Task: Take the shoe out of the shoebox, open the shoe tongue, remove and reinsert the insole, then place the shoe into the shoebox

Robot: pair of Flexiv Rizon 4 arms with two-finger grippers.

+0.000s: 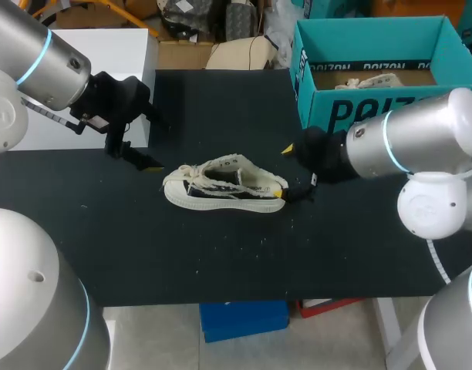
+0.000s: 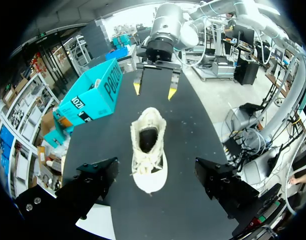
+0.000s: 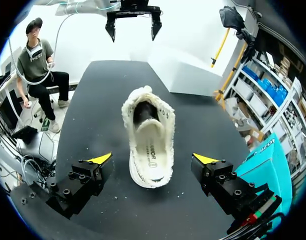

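Well, the teal cardboard shoebox (image 1: 322, 108) holds 1 cream item (image 1: 372, 82); the cream canvas sneaker (image 1: 224, 185) lies on the black table (image 1: 220, 262), heel below the spread fingers of my right gripper (image 1: 284, 168); left gripper (image 1: 132, 154) likewise spread, empty.

The table (image 1: 220, 262) has a flat black top. A cream sneaker (image 1: 224, 185) stands on its sole near the middle. A teal shoebox (image 1: 336, 108) sits open at the far right corner. Pale specks (image 1: 261, 240) lie near the sneaker.

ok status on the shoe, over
Left gripper and right gripper open, neither touching the shoe. Shoe out of the shoebox, on the table between them, toe toward the left gripper. Nothing between either gripper and shoe.
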